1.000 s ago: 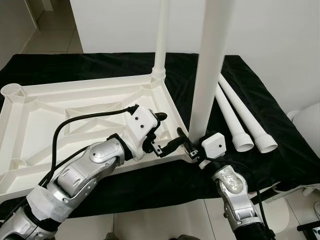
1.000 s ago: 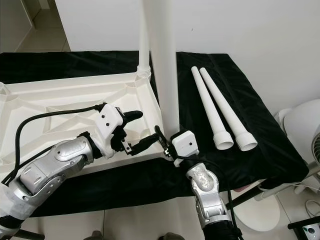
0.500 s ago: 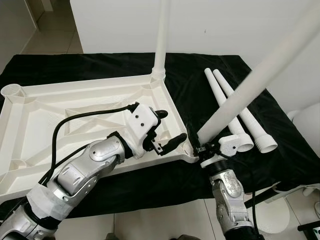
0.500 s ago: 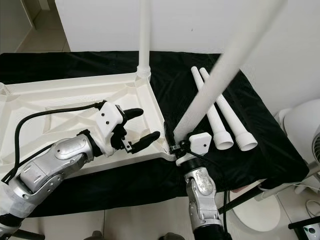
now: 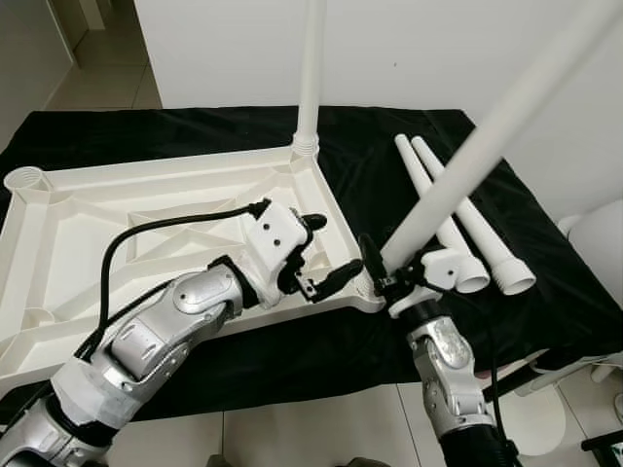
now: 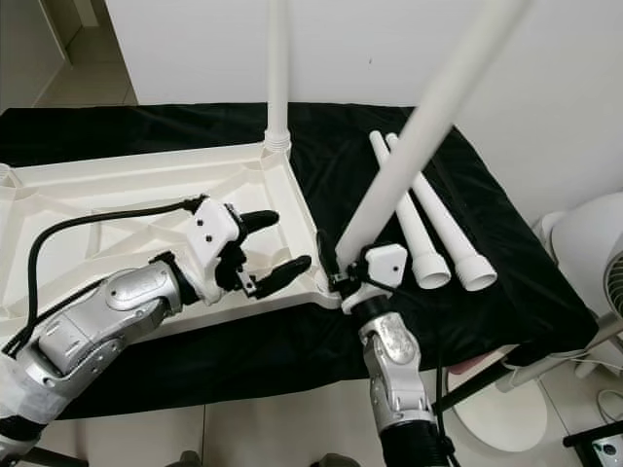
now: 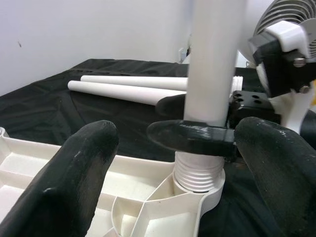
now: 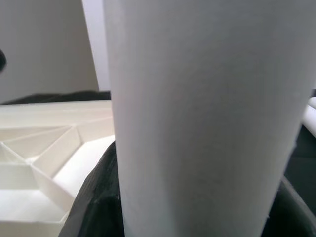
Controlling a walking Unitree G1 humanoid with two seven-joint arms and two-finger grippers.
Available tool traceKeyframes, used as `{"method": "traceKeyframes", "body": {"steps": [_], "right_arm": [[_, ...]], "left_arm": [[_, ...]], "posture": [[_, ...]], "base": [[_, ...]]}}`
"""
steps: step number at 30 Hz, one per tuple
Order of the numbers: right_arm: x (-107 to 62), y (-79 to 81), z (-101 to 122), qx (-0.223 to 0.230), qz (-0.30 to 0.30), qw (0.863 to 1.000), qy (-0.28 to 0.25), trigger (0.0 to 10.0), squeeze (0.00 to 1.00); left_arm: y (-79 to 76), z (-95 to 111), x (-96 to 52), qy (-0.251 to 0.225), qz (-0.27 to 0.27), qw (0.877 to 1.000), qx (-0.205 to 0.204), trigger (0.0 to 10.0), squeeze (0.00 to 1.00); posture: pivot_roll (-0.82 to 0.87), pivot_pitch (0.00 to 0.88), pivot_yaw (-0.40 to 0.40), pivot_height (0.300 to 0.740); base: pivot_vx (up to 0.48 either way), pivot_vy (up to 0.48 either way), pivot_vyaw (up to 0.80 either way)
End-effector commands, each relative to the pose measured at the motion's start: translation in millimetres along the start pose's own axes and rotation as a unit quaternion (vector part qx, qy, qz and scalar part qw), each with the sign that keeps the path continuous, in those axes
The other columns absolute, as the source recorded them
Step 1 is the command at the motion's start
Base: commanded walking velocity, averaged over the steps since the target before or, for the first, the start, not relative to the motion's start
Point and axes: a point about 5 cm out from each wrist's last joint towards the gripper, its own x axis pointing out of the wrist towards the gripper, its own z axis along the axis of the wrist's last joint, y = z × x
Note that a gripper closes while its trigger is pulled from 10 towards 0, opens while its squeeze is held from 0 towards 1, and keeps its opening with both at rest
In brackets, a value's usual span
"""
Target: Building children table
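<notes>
Right gripper (image 5: 382,275): jaws pinching tilted table leg (image 5: 487,136) at tabletop (image 5: 146,209) near-right corner socket. Left gripper (image 5: 326,253): jaws spread, just left.

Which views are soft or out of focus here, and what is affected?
Right wrist view: the held table leg is a featureless blur. Left wrist view: the left tool's fingers are soft, the leg's threads sharp. Eye views: evenly lit and crisp.

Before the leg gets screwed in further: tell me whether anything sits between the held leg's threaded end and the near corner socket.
Nothing visible does. The right gripper grips the tilted leg, and its threaded end already sits in the corner socket of the tabletop. The open left gripper stands beside it, not between.
</notes>
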Motion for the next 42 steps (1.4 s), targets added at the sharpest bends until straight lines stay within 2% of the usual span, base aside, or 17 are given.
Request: {"method": "traceKeyframes", "body": {"steps": [1, 3, 7, 10, 11, 14, 22, 29, 30, 34, 39, 40, 42], "right_arm": [[-13.2, -4.0, -29, -0.003, -0.006, 0.996, 0.094, 10.0, 0.00], [-11.5, -5.4, -29, -0.018, 0.008, 0.993, 0.113, 10.0, 0.00], [-11.1, -6.2, -28, -0.035, 0.022, 0.992, 0.118, 10.0, 0.00], [-11.2, -8.0, -29, -0.035, 0.026, 0.991, 0.124, 10.0, 0.00], [-12.0, -9.7, -31, -0.007, 0.015, 0.992, 0.127, 10.0, 0.00], [-13.0, -11.0, -33, 0.005, 0.005, 0.991, 0.133, 10.0, 0.00], [-15.7, -8.5, -36, 0.000, 0.001, 0.989, 0.150, 10.0, 0.00], [-10.7, -3.8, -30, -0.008, -0.030, 0.990, 0.138, 10.0, 0.00], [-10.1, -3.8, -30, -0.008, -0.035, 0.990, 0.138, 10.0, 0.00], [-0.3, -3.1, -29, -0.006, -0.138, 0.981, 0.138, 10.0, 0.00], [-0.1, -7.0, -28, -0.003, -0.182, 0.974, 0.131, 10.0, 0.00], [-1.5, -10.3, -27, -0.009, -0.219, 0.968, 0.125, 10.0, 0.00], [-1.5, -10.3, -27, -0.009, -0.219, 0.968, 0.125, 10.0, 0.00]], "left_arm": [[-15.0, 2, -1.0, 0.000, -0.144, 0.989, 0.012, 10.0, 0.00], [-15.2, 2, -0.7, 0.000, -0.144, 0.990, 0.011, 10.0, 0.00], [-15.7, 2, -0.8, -0.001, -0.144, 0.990, 0.011, 10.0, 0.00], [-15.3, 2, -0.9, -0.001, -0.142, 0.990, 0.011, 10.0, 0.00], [-15.1, 2, -1.2, -0.001, -0.140, 0.990, 0.011, 10.0, 0.00], [-15.5, 2, -1.6, -0.001, -0.139, 0.990, 0.011, 10.0, 0.00], [-16.6, 2, -1.6, -0.002, -0.140, 0.990, 0.009, 10.0, 0.00], [-17.4, 2, -1.8, -0.002, -0.141, 0.990, 0.008, 10.0, 0.00], [-17.4, 2, -1.8, -0.002, -0.141, 0.990, 0.008, 10.0, 0.00], [-18.4, 2, -1.4, -0.003, -0.141, 0.990, 0.006, 10.0, 0.00], [-18.7, 2, -1.0, -0.004, -0.140, 0.990, 0.006, 10.0, 0.00], [-19.0, 2, -0.8, -0.004, -0.140, 0.990, 0.005, 10.0, 0.00], [-19.0, 2, -0.8, -0.004, -0.140, 0.990, 0.005, 10.0, 0.00]], "posture": [[0.06, 0.028, -0.013, 0.740], [0.06, 0.029, -0.015, 0.740], [0.06, 0.029, -0.018, 0.740], [0.06, 0.028, -0.021, 0.740], [0.07, 0.030, -0.024, 0.740], [0.06, 0.031, -0.025, 0.740], [0.06, 0.033, -0.025, 0.740], [0.06, 0.037, -0.028, 0.740], [0.06, 0.037, -0.028, 0.740], [0.06, 0.038, -0.033, 0.740], [0.06, 0.036, -0.038, 0.740], [0.06, 0.036, -0.038, 0.740], [0.06, 0.036, -0.038, 0.740]], "base": [[0.000, 0.000, 0.00], [0.000, 0.000, 0.00], [0.000, 0.000, 0.00], [0.000, 0.000, 0.00], [0.000, 0.000, 0.00], [0.000, 0.000, 0.00], [0.000, 0.000, 0.00], [0.000, 0.000, 0.00], [0.000, 0.000, 0.00], [0.000, 0.000, 0.00], [0.000, 0.000, 0.00], [0.000, 0.000, 0.00], [0.000, 0.000, 0.00]]}}
